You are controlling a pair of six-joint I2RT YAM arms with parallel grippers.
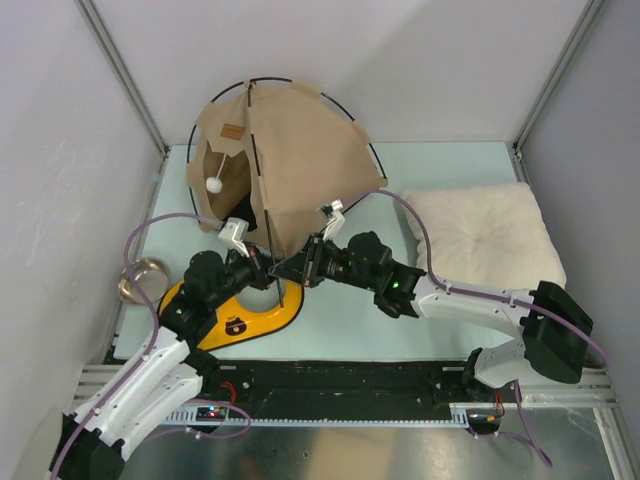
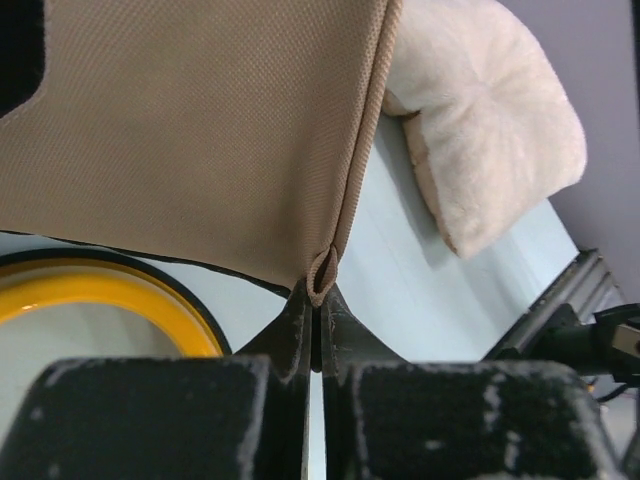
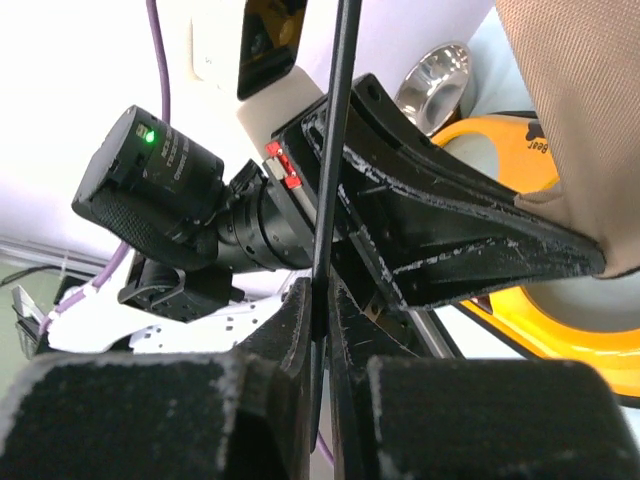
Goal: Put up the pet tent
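Note:
The pet tent [image 1: 295,150] stands half-raised at the back of the table: tan fabric, arched black poles, a brown label [image 1: 232,131] and a white pom-pom [image 1: 214,184] in its opening. Both grippers meet at its near bottom corner. My left gripper [image 1: 263,268] [image 2: 320,300] is shut on a small fabric loop [image 2: 322,272] at the hem's corner. My right gripper [image 1: 292,268] [image 3: 320,295] is shut on a thin black pole [image 3: 335,150], which runs up beside the left gripper's fingers [image 3: 470,240]. The pole's lower end [image 1: 281,297] hangs over the feeder.
A yellow feeder [image 1: 255,318] lies under the grippers, with a loose steel bowl [image 1: 143,278] to its left. A cream fluffy pillow [image 1: 485,232] [image 2: 490,130] fills the right side. Walls close in on three sides, and a metal rail [image 1: 340,375] runs along the front.

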